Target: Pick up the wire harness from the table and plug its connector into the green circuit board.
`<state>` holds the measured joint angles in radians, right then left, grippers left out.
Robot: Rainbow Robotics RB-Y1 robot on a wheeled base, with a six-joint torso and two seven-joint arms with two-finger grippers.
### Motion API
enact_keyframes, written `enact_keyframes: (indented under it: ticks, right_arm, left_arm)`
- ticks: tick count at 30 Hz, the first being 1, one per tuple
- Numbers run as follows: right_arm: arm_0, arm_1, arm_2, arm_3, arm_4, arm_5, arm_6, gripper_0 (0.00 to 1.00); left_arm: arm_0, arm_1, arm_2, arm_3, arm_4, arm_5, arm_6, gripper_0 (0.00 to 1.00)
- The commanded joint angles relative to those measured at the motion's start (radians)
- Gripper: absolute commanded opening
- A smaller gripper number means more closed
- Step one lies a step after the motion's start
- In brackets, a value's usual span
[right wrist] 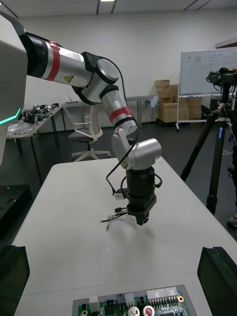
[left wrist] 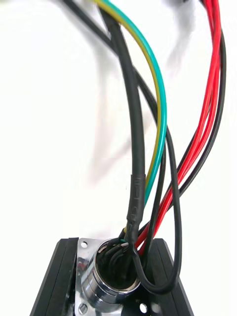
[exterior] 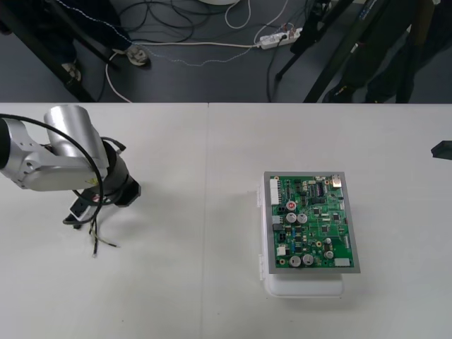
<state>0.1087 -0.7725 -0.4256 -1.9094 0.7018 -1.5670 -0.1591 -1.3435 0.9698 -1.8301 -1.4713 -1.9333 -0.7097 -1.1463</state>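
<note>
Wire harness (exterior: 97,236) near table (exterior: 183,296) left edge, its metal socket (left wrist: 111,276) clenched between the left gripper (exterior: 81,214) fingers (left wrist: 54,281); red, black and green wires trail out from the socket. Green circuit board (exterior: 311,222) on white base (exterior: 304,286) sits well apart, right of table middle. Right gripper (exterior: 443,150) at table right edge, fingers (right wrist: 219,276) spread wide, grasping nothing.

No words or numbers are showing clearly enough to read. A yellow triangular warning sign (right wrist: 67,78) is sitting on the left arm's silver metal link (right wrist: 78,60), just beside its red ring (right wrist: 53,60). A small yellow sticker (right wrist: 121,161), farther from that ring, is showing illegible print. Markings on the green rectangular circuit board (exterior: 312,222) are showing too small to read.
</note>
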Motion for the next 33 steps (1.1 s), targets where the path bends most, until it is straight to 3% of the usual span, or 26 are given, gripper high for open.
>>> enact_keyframes:
  ticks: [1,16,27,33]
  right_arm:
    - [-0.017,0.005,0.015,-0.017,-0.019,-0.004,-0.068,1.00]
    - [-0.018,0.005,0.018,-0.017,-0.021,-0.004,-0.068,1.00]
    - [-0.027,0.005,0.018,-0.017,-0.027,-0.004,-0.079,1.00]
    - [-0.044,0.005,0.019,-0.017,-0.027,-0.004,-0.089,1.00]
  left_arm:
    - [0.009,0.133,0.134,-0.078,0.073,-0.071,-0.109,0.00]
    - [0.009,0.360,0.420,-0.259,0.382,-0.229,-0.102,0.00]
    - [0.009,0.489,0.523,-0.296,0.645,-0.243,-0.082,0.00]
    - [0.012,0.526,0.609,-0.294,0.812,-0.333,-0.052,0.00]
